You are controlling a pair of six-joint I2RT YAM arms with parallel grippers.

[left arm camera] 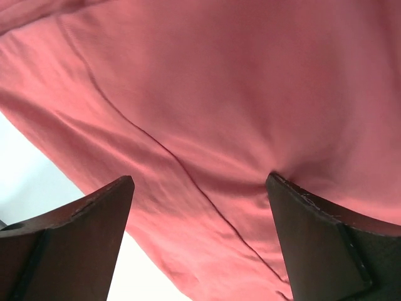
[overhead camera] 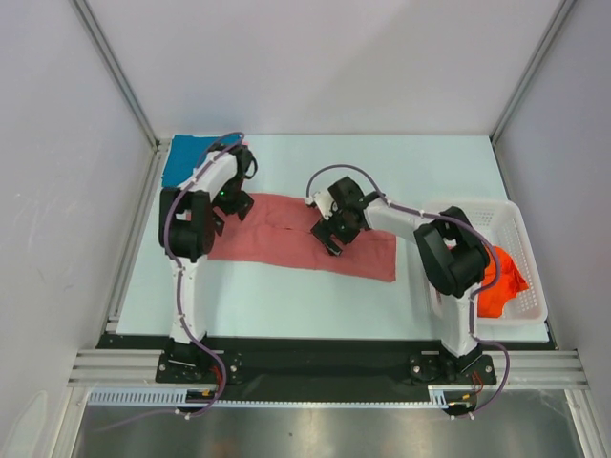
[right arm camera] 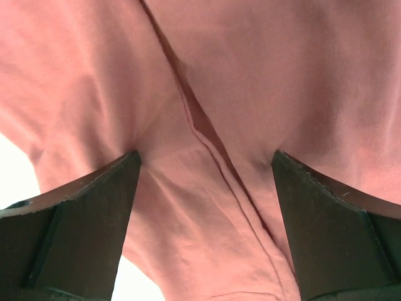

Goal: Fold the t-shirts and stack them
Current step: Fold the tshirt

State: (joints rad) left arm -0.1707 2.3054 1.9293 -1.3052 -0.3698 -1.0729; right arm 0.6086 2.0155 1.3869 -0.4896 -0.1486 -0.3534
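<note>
Left gripper (overhead camera: 234, 202) and right gripper (overhead camera: 332, 235), both spread wide, press the salmon-red t-shirt (overhead camera: 277, 243).
Its long axis runs left-right across the desk (overhead camera: 286, 305); I'm at its left end and mid-length.

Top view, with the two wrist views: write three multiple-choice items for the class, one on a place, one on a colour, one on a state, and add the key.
1. Where on the table does the teal shirt lie? A far left corner; B near right corner; C middle.
2. What colour is the bunched shirt in the basket? A teal; B orange-red; C white.
3. How do the left pincer and right pincer stand on the salmon shirt? A both shut; B left shut, right open; C both open.
Key: 1 A, the top view shows it at the far left; 2 B, orange-red against white lattice; 3 C, each wrist view shows its pincer spread wide over cloth.
</note>
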